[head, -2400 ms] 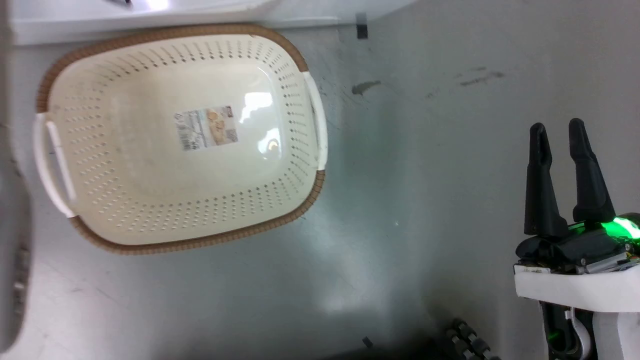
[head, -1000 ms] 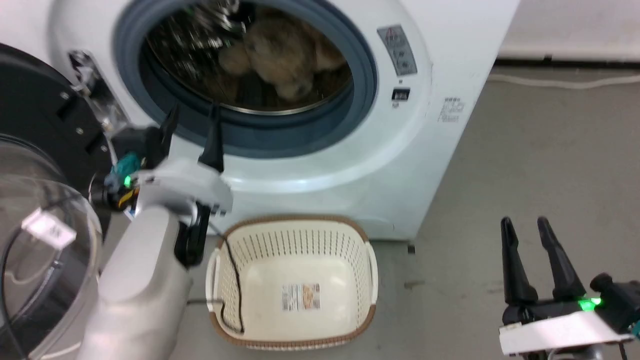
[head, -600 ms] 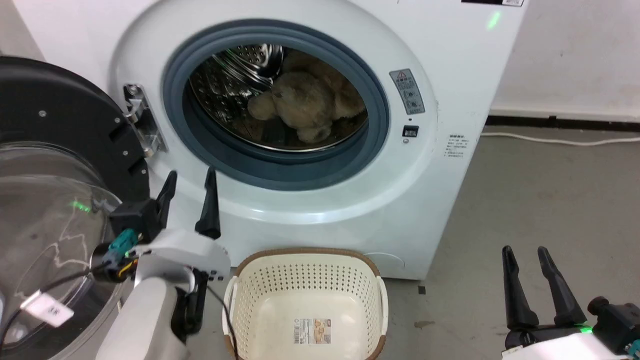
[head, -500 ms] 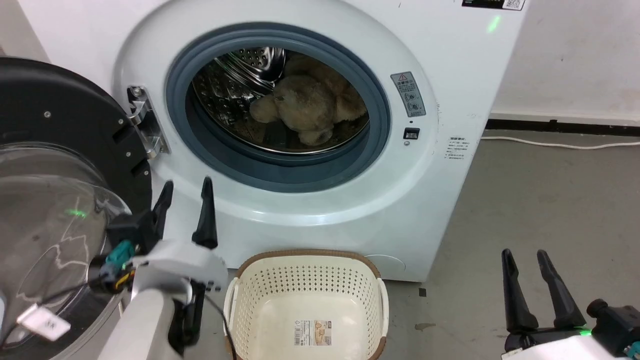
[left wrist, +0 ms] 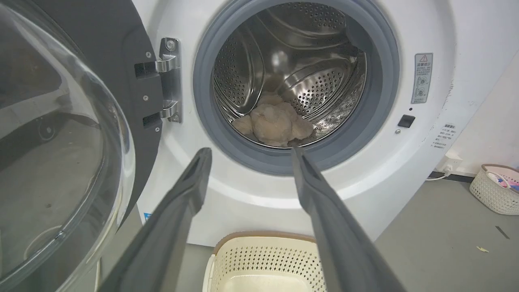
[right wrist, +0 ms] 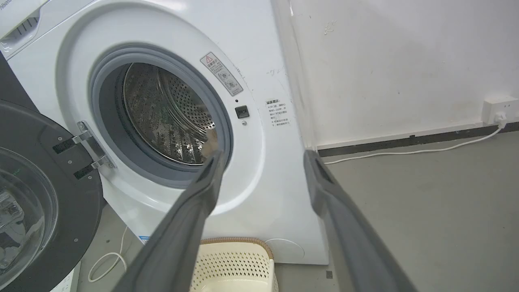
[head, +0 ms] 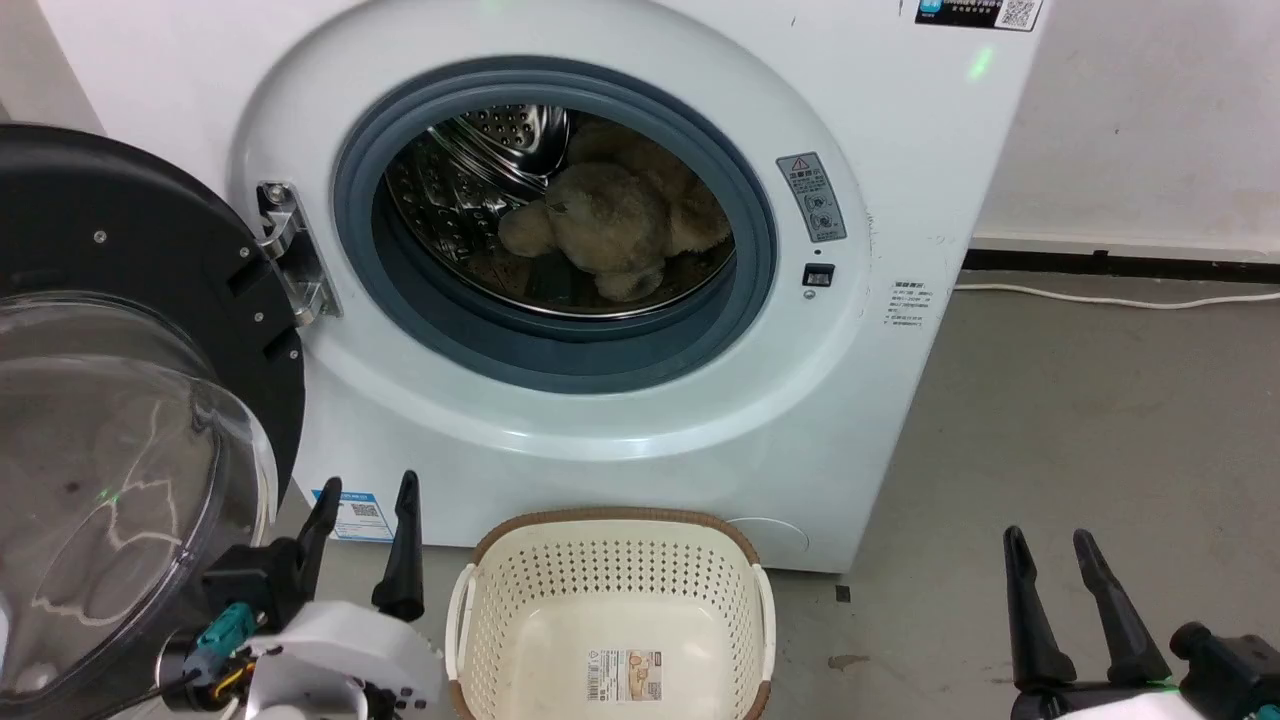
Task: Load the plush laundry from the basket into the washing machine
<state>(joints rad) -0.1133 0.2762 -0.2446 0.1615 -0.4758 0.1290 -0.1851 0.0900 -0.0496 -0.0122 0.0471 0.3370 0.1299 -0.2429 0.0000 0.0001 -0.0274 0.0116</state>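
beyond left claw (left wrist: 250, 151) lies plush laundry (left wrist: 272, 123)

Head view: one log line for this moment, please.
plush: in washer | basket: empty | door: open | left gripper: open | right gripper: open

- We see a grey floor (head: 1060, 430).
- On it stands the washing machine (head: 620, 420), with the basket (head: 610, 575) just in front, near us.
- A white cable (head: 1110, 299) lies far right.

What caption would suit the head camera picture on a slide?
Plush laundry lies inside the washing machine, door open; basket stands empty in front; left hand and right hand open.
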